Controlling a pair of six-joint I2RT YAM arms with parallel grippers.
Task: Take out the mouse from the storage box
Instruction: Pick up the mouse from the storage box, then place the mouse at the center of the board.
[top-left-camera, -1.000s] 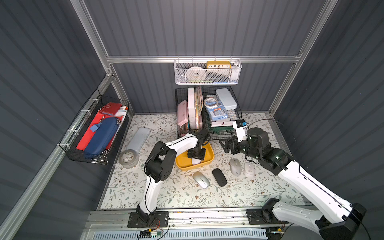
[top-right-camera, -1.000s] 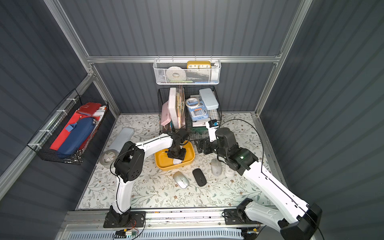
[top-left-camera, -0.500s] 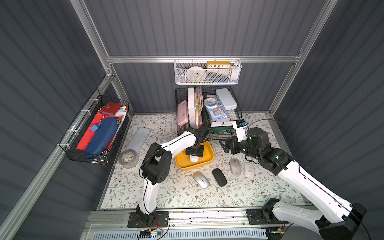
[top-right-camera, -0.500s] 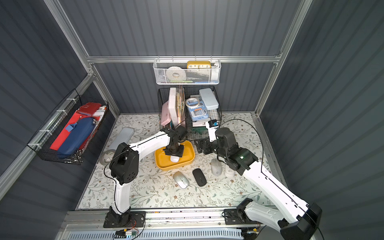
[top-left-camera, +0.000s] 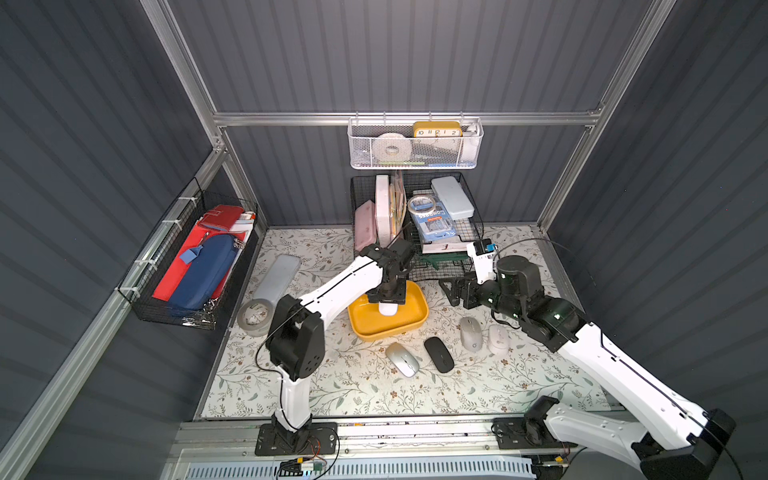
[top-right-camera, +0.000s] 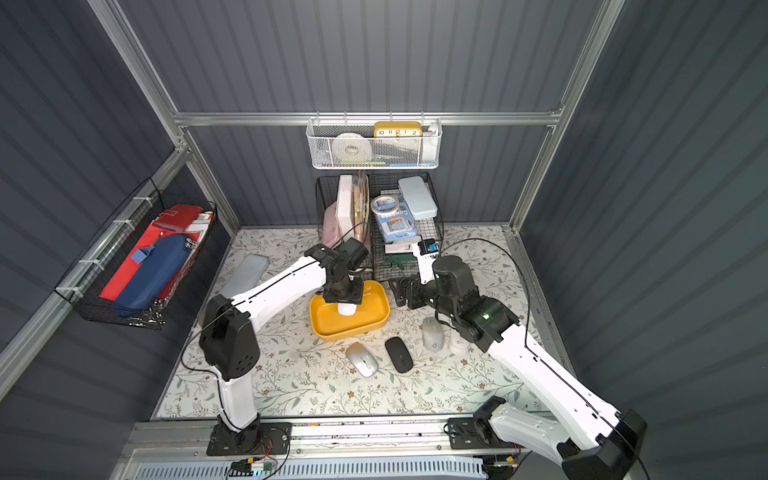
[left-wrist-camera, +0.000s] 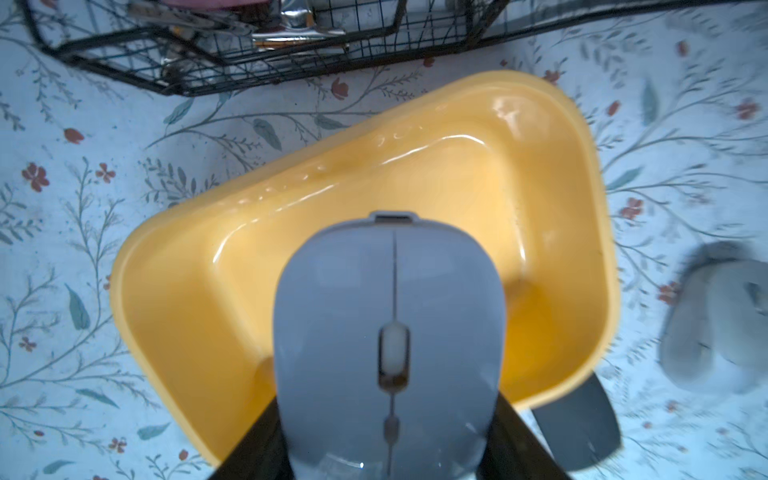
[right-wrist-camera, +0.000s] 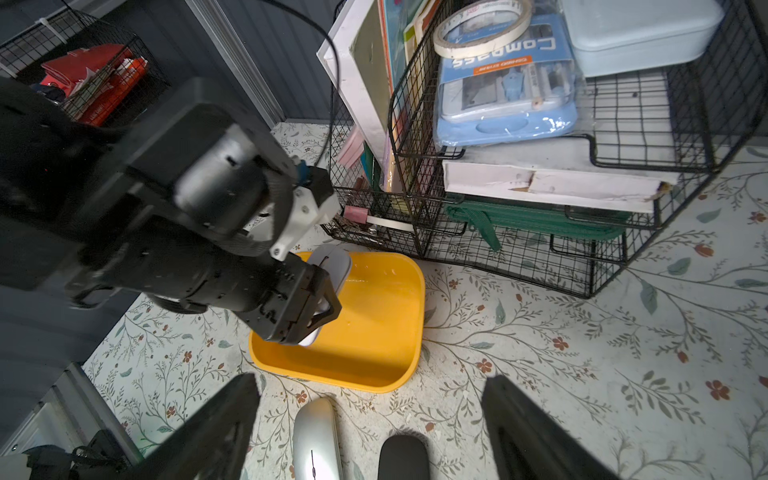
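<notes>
The storage box (top-left-camera: 415, 328) is a shallow mustard-yellow tub on the floral mat, seen in both top views (top-right-camera: 353, 331). My left gripper (top-left-camera: 386, 297) reaches down over it and is shut on a pale grey-white mouse (top-left-camera: 387, 309). In the left wrist view the mouse (left-wrist-camera: 390, 332) fills the space between the black fingers (left-wrist-camera: 257, 449), with the box (left-wrist-camera: 174, 291) beneath it. The right wrist view shows the mouse (right-wrist-camera: 332, 259) held tilted over the box's inside (right-wrist-camera: 374, 332). My right gripper (top-left-camera: 451, 293) hovers open to the right of the box, empty.
Several other mice lie on the mat in front of the box: silver (top-left-camera: 402, 359), black (top-left-camera: 439, 354), grey (top-left-camera: 470, 333), and white (top-left-camera: 498, 338). Stacked black wire baskets (top-left-camera: 449, 257) stand right behind the box. A tape roll (top-left-camera: 254, 316) and a grey case (top-left-camera: 277, 277) lie at left.
The left arm's elbow has swung left and toward the front while its gripper stayed over the box, shifting slightly back with the mouse. The right arm has not moved.
</notes>
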